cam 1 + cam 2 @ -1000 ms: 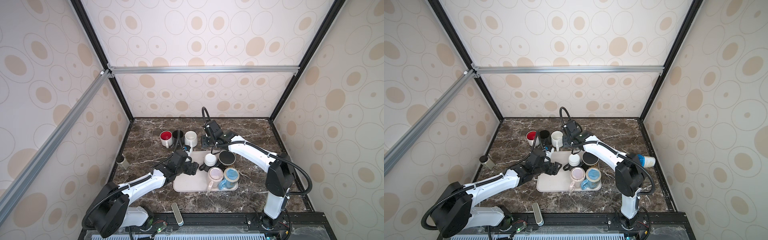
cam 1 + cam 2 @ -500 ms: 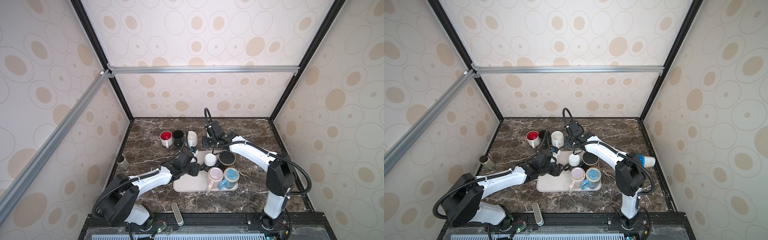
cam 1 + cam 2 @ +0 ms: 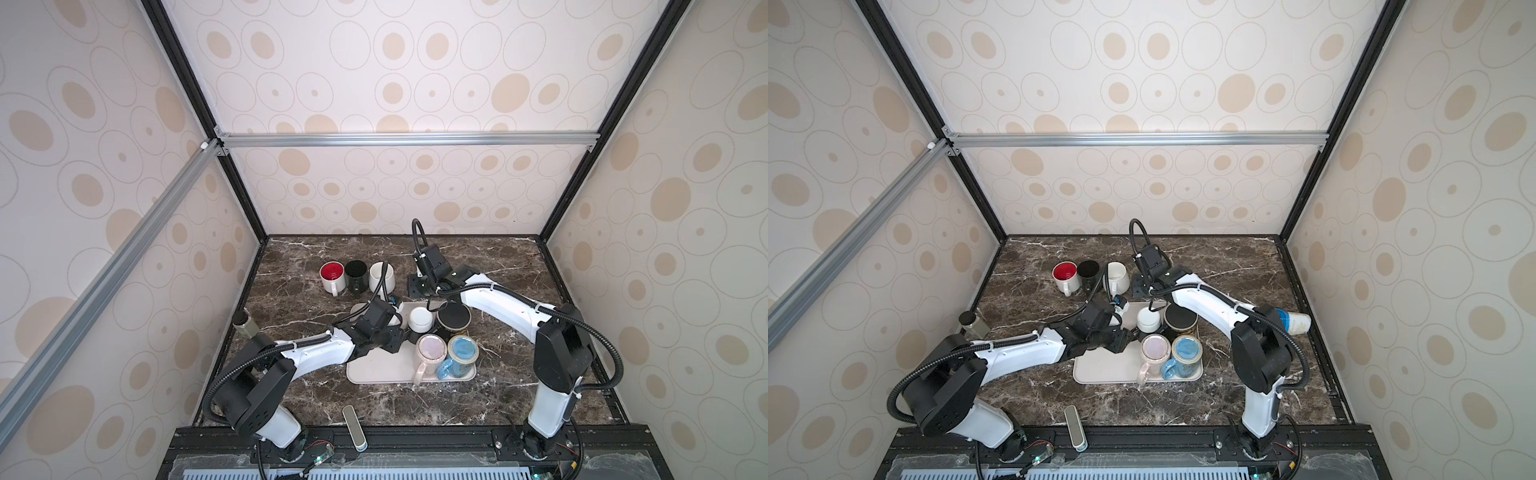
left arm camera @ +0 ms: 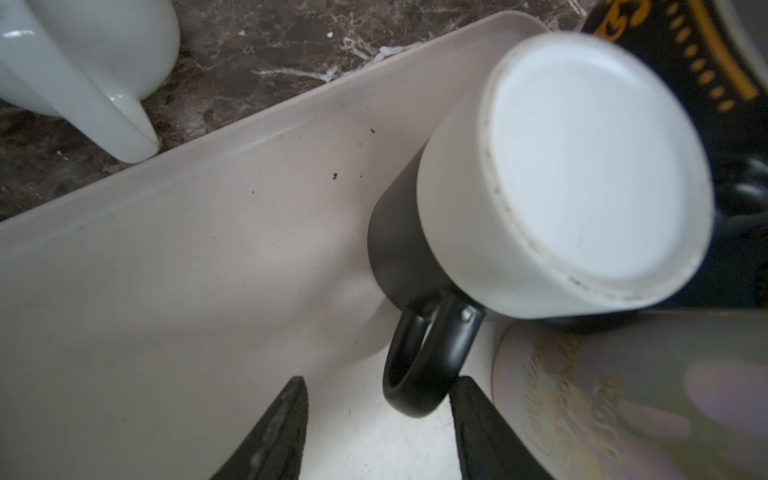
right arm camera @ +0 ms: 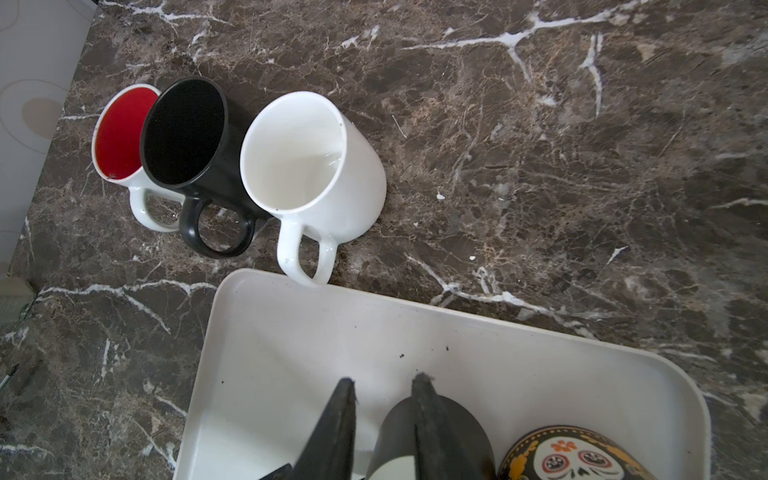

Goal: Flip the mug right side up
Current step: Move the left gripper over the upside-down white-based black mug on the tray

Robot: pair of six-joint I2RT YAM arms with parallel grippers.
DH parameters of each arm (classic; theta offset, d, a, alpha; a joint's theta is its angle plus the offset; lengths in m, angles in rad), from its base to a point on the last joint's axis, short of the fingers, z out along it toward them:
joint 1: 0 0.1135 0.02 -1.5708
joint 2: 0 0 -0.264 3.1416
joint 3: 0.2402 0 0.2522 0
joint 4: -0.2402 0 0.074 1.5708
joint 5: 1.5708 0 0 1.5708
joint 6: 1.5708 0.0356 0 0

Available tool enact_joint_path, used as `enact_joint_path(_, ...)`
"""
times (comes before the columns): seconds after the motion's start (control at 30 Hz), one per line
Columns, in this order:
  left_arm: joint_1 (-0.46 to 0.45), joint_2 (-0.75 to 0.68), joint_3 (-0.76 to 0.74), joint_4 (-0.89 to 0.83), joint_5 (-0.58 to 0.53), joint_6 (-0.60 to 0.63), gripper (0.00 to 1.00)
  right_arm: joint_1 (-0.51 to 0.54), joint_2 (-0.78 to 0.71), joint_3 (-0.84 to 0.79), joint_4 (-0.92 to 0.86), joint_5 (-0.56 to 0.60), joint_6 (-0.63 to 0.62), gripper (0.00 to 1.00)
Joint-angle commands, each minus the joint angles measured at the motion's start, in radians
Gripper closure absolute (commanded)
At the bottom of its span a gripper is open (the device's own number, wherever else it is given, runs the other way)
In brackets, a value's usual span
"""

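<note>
I count seven mugs, three on the table [image 3: 498,257] (red-lined mug [image 3: 332,274], black mug [image 3: 356,272], white mug [image 3: 390,279]) and four on one tray [image 3: 374,368] (white-bottomed mug [image 3: 420,319], black-and-gold mug [image 3: 454,318], pink mug [image 3: 432,348], blue mug [image 3: 463,351]), plus one capped jar [image 3: 246,328].

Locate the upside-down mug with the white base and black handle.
The upside-down mug stands on the tray, near the centre of both top views, left of the black-and-gold mug and behind the pink mug.

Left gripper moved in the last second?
Yes. In a top view the left gripper has slid right over the tray, closer to the upside-down mug.
</note>
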Motion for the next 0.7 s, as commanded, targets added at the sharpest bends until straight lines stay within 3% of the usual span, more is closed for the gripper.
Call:
enact_joint_path(0.0,-0.013,0.024,0.053,0.010,-0.009,0.046,0.44,-0.006,-0.038,-0.013,0.006,-0.003,0.014,0.74)
enact_joint_path(0.4,-0.015,0.090,0.118,0.022,0.023,0.077,0.47,-0.012,-0.049,-0.033,0.018,-0.004,0.024,0.74)
enact_joint_path(0.67,-0.022,0.109,0.118,0.027,0.049,0.077,0.62,-0.016,-0.054,-0.046,0.030,-0.002,0.031,0.74)
